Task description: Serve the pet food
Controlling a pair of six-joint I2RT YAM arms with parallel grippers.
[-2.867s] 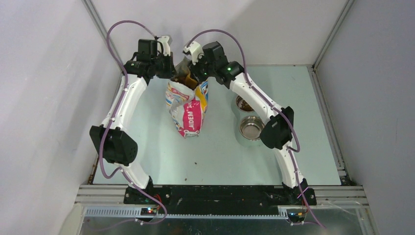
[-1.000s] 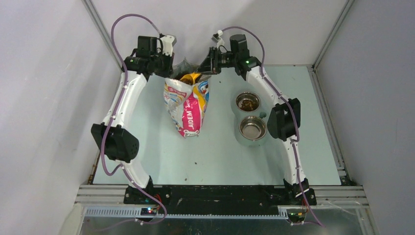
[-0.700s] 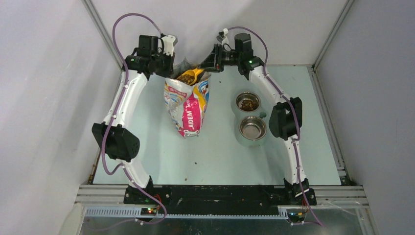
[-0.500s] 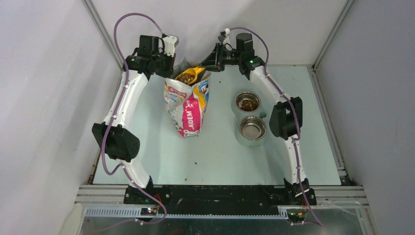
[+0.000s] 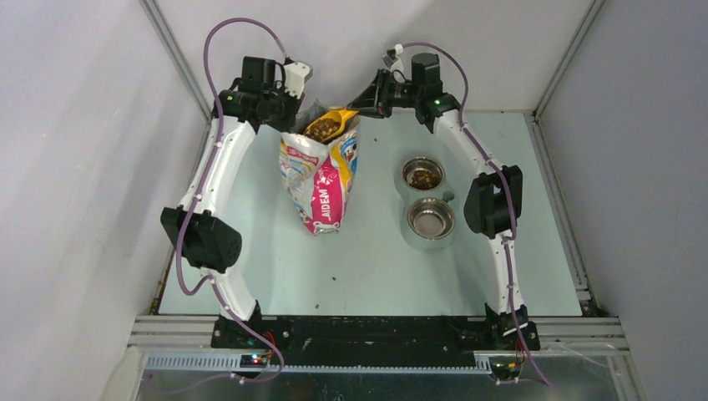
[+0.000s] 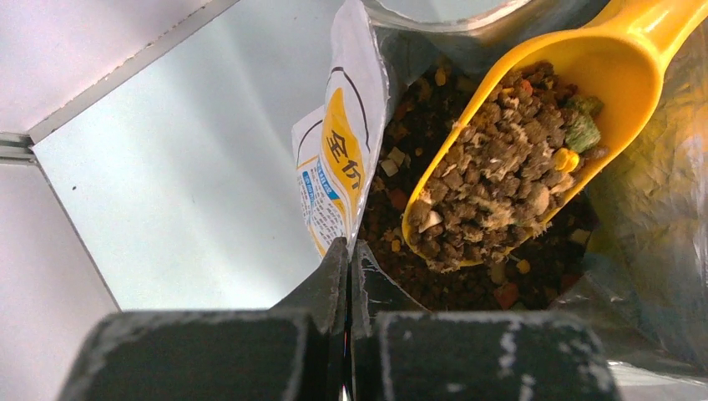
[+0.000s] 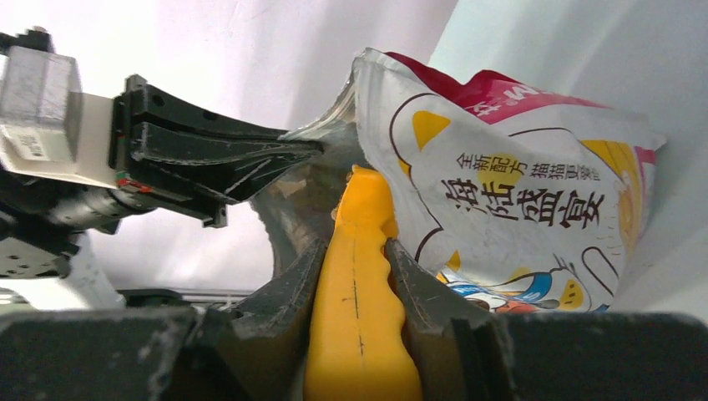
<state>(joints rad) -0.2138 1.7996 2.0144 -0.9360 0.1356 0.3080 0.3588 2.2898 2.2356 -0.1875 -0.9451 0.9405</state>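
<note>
Top view: the bag [image 5: 321, 180] stands on the worktop [image 5: 367, 259], its open mouth toward 12 o'clock. The left jaws are pressed together on the mouth's rim at 11 o'clock. The yellow scoop [image 5: 338, 119], heaped with pet food [image 5: 320, 129], is held over the mouth, its handle clamped in the right jaws at 2 o'clock. At 3 o'clock of the bag, kibble lies in the farther bowl [image 5: 406, 174]; the nearer bowl [image 5: 430, 219] sits beside it.

Left wrist: the jaws are closed on the bag's edge [image 6: 342, 159]. The loaded scoop [image 6: 643, 50] is seen at 2 o'clock, with more pet food [image 6: 501, 184] loose in the bag beneath.

Right wrist: the scoop's handle [image 7: 359, 317] is gripped between the jaws, the bag [image 7: 518, 209] at 2 o'clock.
</note>
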